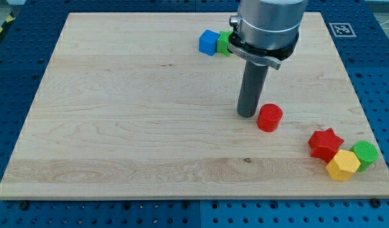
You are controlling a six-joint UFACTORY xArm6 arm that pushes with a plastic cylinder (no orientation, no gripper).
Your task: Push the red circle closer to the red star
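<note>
The red circle (pixel 269 118) lies on the wooden board right of centre. The red star (pixel 325 144) lies further toward the view's lower right, near the board's right edge. My tip (pixel 248 114) rests on the board just to the left of the red circle, almost touching it. The rod rises from there to the grey arm body at the view's top.
A yellow hexagon block (pixel 343 166) and a green round block (pixel 365 153) sit right beside the red star, below and right of it. A blue cube (pixel 208 42) and a green block (pixel 225 43), partly hidden by the arm, lie near the board's top edge.
</note>
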